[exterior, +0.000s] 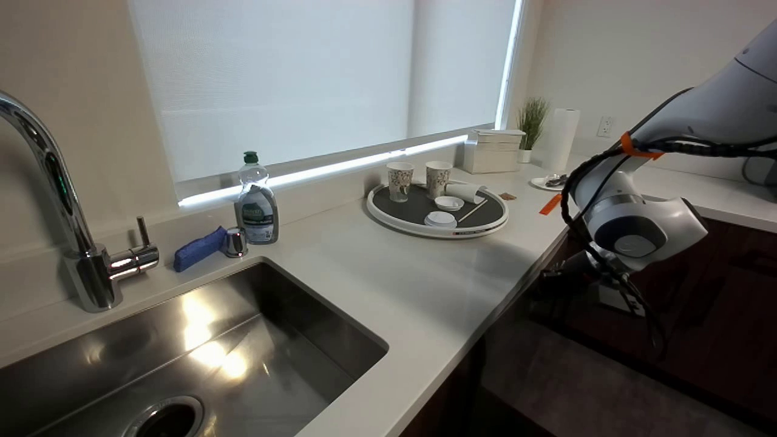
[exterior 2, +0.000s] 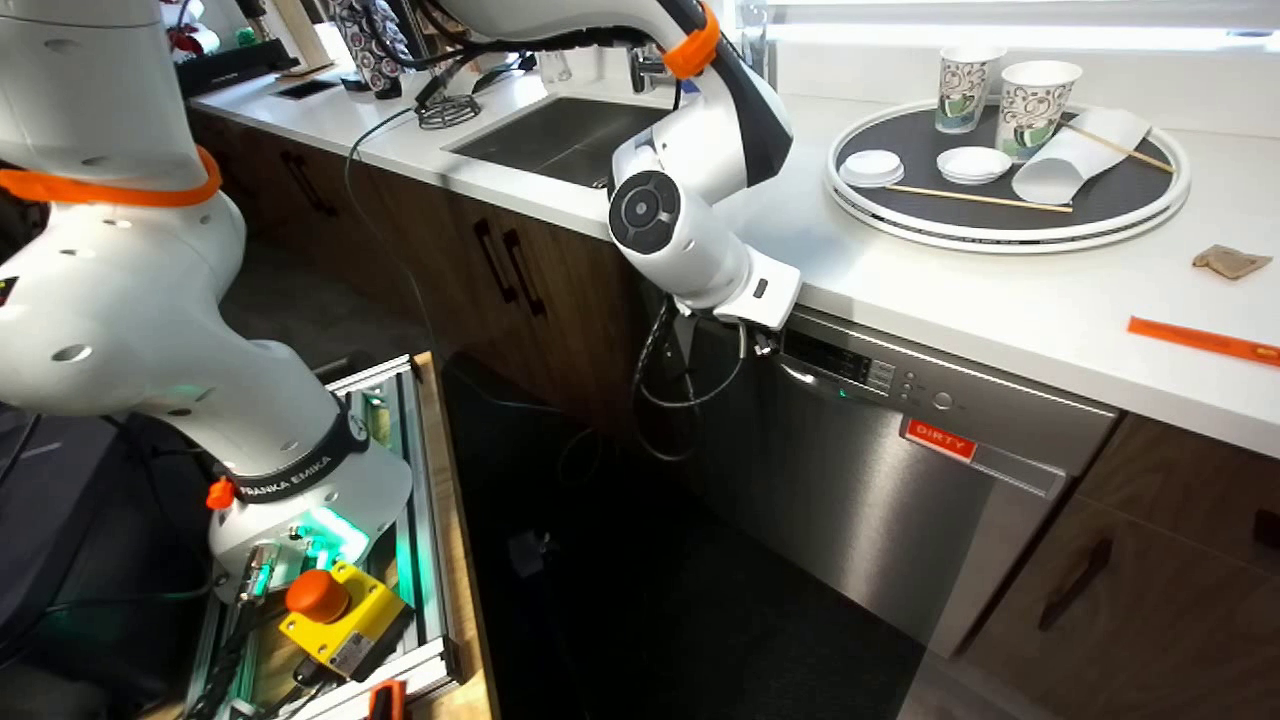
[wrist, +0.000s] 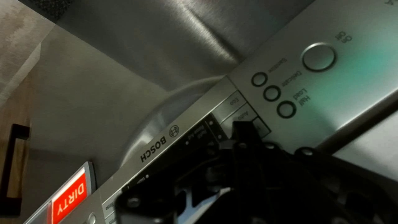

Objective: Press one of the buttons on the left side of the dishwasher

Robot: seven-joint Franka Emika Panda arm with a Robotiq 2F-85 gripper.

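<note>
Gripper [wrist: 245, 128]: fingers look pressed together, holding nothing, dishwasher [exterior 2: 870, 500] right in front (contact: can't tell). Just past its tip: three small round buttons [wrist: 272, 93], one larger On/Off button [wrist: 319, 57]. Higher up on the surface [exterior 2: 950, 290]: two paper cups [exterior 2: 1035, 105], one tray [exterior 2: 960, 218]. Surface edge runs near the gripper; open room below, down to floor [exterior: 564, 364].

We see a silver flat-fronted steel dishwasher [exterior 2: 870, 485], closed, right of centre in an exterior view; round silver metal buttons [wrist: 272, 93] upper right, wrist view.
</note>
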